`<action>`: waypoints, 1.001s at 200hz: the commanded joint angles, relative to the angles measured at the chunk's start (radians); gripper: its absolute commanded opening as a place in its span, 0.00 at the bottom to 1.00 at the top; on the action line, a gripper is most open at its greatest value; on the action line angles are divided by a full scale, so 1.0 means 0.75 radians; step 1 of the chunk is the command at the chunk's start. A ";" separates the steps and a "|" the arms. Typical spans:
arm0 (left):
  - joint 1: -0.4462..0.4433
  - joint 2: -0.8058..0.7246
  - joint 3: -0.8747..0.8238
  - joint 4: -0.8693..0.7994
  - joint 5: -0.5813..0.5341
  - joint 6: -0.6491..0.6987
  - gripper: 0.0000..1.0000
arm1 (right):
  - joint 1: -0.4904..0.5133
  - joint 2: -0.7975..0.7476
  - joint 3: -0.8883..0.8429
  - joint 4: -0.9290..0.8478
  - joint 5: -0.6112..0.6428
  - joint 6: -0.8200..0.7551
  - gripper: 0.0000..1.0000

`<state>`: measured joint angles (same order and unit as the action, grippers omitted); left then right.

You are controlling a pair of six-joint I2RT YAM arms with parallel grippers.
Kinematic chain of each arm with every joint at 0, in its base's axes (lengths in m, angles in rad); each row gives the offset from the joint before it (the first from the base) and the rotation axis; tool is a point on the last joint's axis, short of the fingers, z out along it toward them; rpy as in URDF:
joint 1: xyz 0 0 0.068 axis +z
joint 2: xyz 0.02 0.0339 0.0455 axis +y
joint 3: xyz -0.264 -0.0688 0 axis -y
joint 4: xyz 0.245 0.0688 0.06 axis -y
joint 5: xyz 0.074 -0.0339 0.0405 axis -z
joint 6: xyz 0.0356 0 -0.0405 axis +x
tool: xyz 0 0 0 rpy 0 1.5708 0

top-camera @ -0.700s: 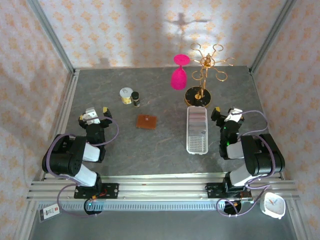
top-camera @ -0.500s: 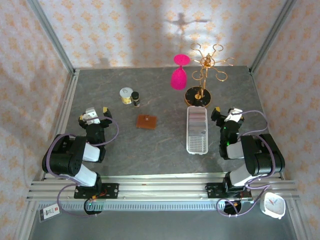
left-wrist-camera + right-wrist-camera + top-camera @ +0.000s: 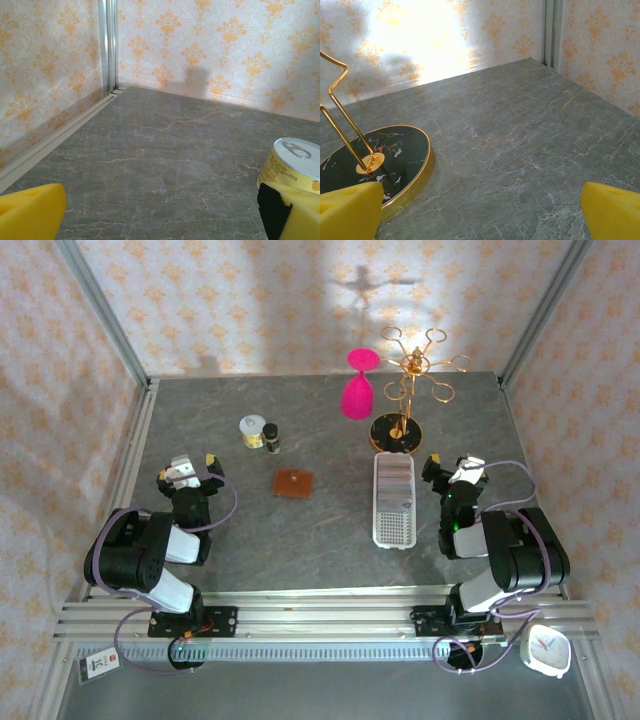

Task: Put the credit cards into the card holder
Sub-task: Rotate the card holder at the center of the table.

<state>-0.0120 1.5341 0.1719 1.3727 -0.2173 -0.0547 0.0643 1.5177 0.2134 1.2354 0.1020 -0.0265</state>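
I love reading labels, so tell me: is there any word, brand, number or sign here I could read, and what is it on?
No text here is legible.
Tin can: small dark print on its yellow label, too blurred to read.
White tag at the near left corner: a red mark, too small to read.
White clock at the near right corner: dial marks too small to read.

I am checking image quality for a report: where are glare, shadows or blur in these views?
Top view: bright patch on the back wall, holding the shadow of the rack; sharp overall. Right wrist view: glare washes out the wall pattern; right fingers blurred. Left wrist view: even light, soft wall shadow; left fingers blurred.
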 commanded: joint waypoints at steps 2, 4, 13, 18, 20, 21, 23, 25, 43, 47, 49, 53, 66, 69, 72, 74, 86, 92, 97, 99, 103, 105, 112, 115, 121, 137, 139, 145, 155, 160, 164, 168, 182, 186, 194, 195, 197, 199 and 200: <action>0.002 0.001 0.019 0.006 -0.019 -0.015 0.99 | -0.008 0.006 0.007 0.032 0.027 0.008 1.00; 0.002 0.002 0.018 0.006 -0.018 -0.015 0.99 | -0.008 0.006 0.007 0.032 0.028 0.007 1.00; 0.002 0.002 0.019 0.007 -0.017 -0.015 0.99 | -0.008 0.006 0.006 0.034 0.027 0.008 1.00; 0.002 0.002 0.018 0.007 -0.019 -0.015 0.99 | -0.008 0.007 0.006 0.032 0.027 0.009 1.00; 0.003 0.002 0.018 0.007 -0.018 -0.015 0.99 | -0.008 0.007 0.006 0.032 0.028 0.009 1.00; 0.002 0.002 0.018 0.008 -0.019 -0.015 0.99 | -0.008 0.006 0.006 0.032 0.028 0.009 1.00; 0.002 0.001 0.018 0.008 -0.018 -0.015 0.99 | -0.008 0.006 0.006 0.032 0.027 0.009 1.00; 0.001 0.002 0.018 0.007 -0.018 -0.016 0.99 | -0.008 0.005 0.007 0.032 0.027 0.009 1.00; 0.002 0.000 0.018 0.007 -0.017 -0.015 0.99 | -0.008 0.004 0.006 0.032 0.028 0.007 1.00; 0.002 0.002 0.018 0.006 -0.018 -0.014 0.99 | -0.008 0.006 0.008 0.033 0.027 0.007 1.00; 0.002 0.001 0.018 0.006 -0.019 -0.015 0.99 | -0.008 0.006 0.006 0.032 0.027 0.008 1.00; 0.002 0.000 0.018 0.007 -0.018 -0.015 0.99 | -0.008 0.004 0.006 0.032 0.027 0.009 1.00; 0.002 0.002 0.018 0.007 -0.019 -0.013 0.99 | -0.008 0.006 0.008 0.032 0.028 0.007 1.00; 0.002 0.002 0.019 0.006 -0.019 -0.013 0.99 | -0.008 0.007 0.006 0.033 0.027 0.008 1.00; 0.002 0.002 0.018 0.006 -0.019 -0.015 0.99 | -0.008 0.006 0.006 0.033 0.027 0.009 1.00; 0.002 0.002 0.018 0.007 -0.019 -0.015 0.99 | -0.008 0.004 0.006 0.034 0.027 0.009 1.00; 0.002 0.002 0.018 0.006 -0.017 -0.015 0.99 | -0.008 0.002 0.004 0.038 0.027 0.006 1.00; 0.002 0.002 0.018 0.007 -0.019 -0.015 0.99 | -0.008 0.002 0.002 0.041 0.027 0.006 1.00; 0.002 0.002 0.016 0.007 -0.018 -0.015 0.99 | -0.008 -0.003 -0.001 0.045 0.027 0.005 1.00; 0.002 0.002 0.016 0.007 -0.014 -0.014 0.99 | -0.008 -0.009 0.000 0.039 0.026 0.005 1.00; 0.002 0.002 0.015 0.012 -0.005 -0.011 0.99 | -0.008 -0.022 -0.005 0.033 0.020 0.003 1.00; 0.002 0.002 0.015 0.012 -0.002 -0.009 0.99 | -0.008 -0.031 -0.009 0.032 0.019 0.004 1.00; 0.000 -0.001 0.014 0.015 0.015 -0.003 0.99 | -0.008 -0.064 -0.026 0.035 0.015 0.003 1.00; 0.000 -0.004 0.011 0.015 0.019 -0.001 0.99 | -0.008 -0.082 -0.039 0.040 0.017 0.003 1.00; -0.003 -0.012 0.006 0.020 0.019 0.001 0.99 | -0.008 -0.119 -0.065 0.057 0.033 0.008 1.00; -0.006 -0.066 -0.017 0.023 -0.029 -0.005 0.99 | -0.008 -0.230 -0.121 0.049 0.091 0.028 1.00; -0.005 -0.077 -0.018 0.014 -0.032 -0.008 0.99 | -0.008 -0.245 -0.120 0.031 0.096 0.032 1.00; -0.010 -0.117 -0.020 -0.020 -0.062 -0.012 0.99 | -0.008 -0.300 -0.112 -0.053 0.101 0.038 1.00; -0.026 -0.208 -0.017 -0.094 -0.081 0.004 0.99 | -0.008 -0.393 -0.059 -0.258 0.103 0.059 1.00; -0.038 -0.257 -0.014 -0.142 -0.081 0.023 0.99 | -0.008 -0.436 -0.037 -0.336 0.113 0.074 1.00; -0.051 -0.314 -0.008 -0.190 -0.085 0.033 0.99 | -0.008 -0.477 -0.025 -0.404 0.126 0.094 1.00; -0.065 -0.369 0.002 -0.245 -0.096 0.033 0.99 | -0.008 -0.520 -0.019 -0.443 0.150 0.116 1.00; -0.082 -0.565 0.059 -0.500 -0.123 -0.103 0.99 | -0.008 -0.658 -0.014 -0.600 0.236 0.234 1.00; -0.081 -0.619 0.082 -0.597 -0.122 -0.162 0.99 | -0.008 -0.707 -0.008 -0.659 0.241 0.281 1.00; -0.079 -0.715 0.132 -0.779 -0.087 -0.276 0.99 | -0.008 -0.796 0.014 -0.788 0.219 0.369 1.00; -0.079 -0.726 0.139 -0.803 -0.079 -0.288 0.99 | -0.008 -0.805 0.016 -0.801 0.215 0.380 1.00; -0.077 -0.745 0.148 -0.843 -0.062 -0.308 0.99 | -0.008 -0.825 0.020 -0.829 0.208 0.399 1.00; -0.076 -0.764 0.156 -0.876 -0.045 -0.324 0.99 | -0.008 -0.846 0.025 -0.855 0.200 0.422 1.00; -0.075 -0.772 0.160 -0.890 -0.036 -0.332 0.99 | -0.008 -0.855 0.026 -0.869 0.199 0.433 1.00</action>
<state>-0.0700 1.1160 0.1955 1.0889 -0.2699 -0.1101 0.0643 1.0119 0.1886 0.8936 0.2058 0.1040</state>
